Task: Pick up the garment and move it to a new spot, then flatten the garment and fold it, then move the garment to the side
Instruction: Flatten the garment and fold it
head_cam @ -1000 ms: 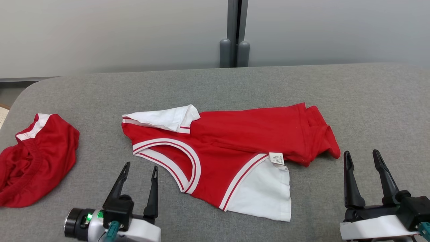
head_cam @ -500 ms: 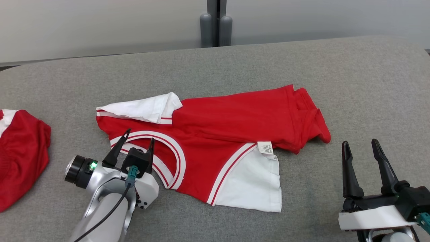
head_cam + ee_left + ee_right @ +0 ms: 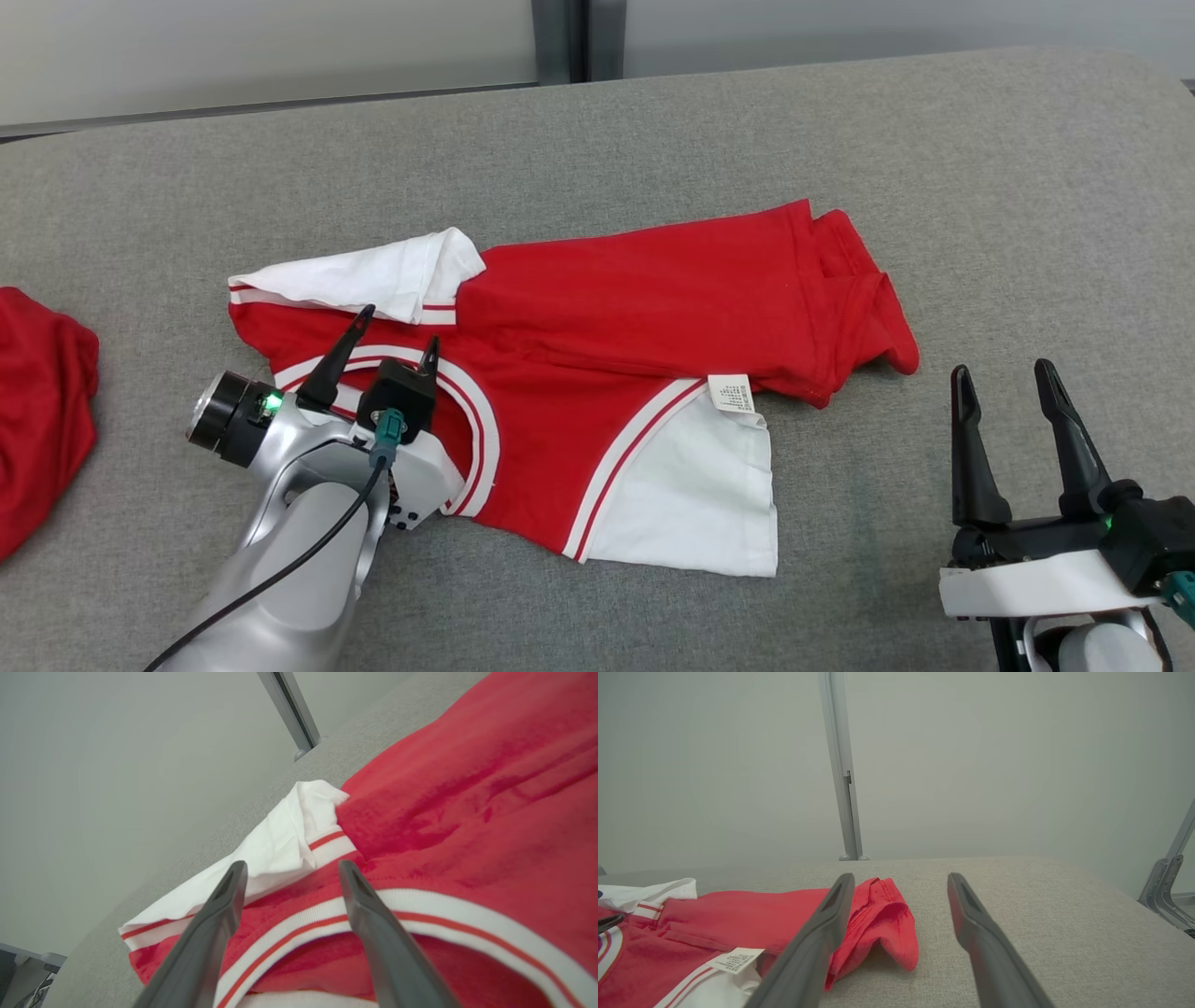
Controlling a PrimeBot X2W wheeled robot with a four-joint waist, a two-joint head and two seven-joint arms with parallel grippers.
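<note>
the red and white garment (image 3: pixel 653 317) lies rumpled in the middle of the grey desk (image 3: pixel 934 140), collar to the left, red hem to the right. the left claw (image 3: pixel 400 325) is over the striped collar, fingers spread, gripping nothing. the right claw (image 3: pixel 1002 370) is near the hem on the near right, also spread and empty. another red cloth (image 3: pixel 37 401) lies at the left edge.

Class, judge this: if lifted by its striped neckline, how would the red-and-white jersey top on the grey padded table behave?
Probably floppy: the red-and-white jersey top lies creased, one white sleeve folded over. Likely light: thin fabric lying nearly flat. Pushed, it would probably bunch rather than slide on the textured grey padded table.
</note>
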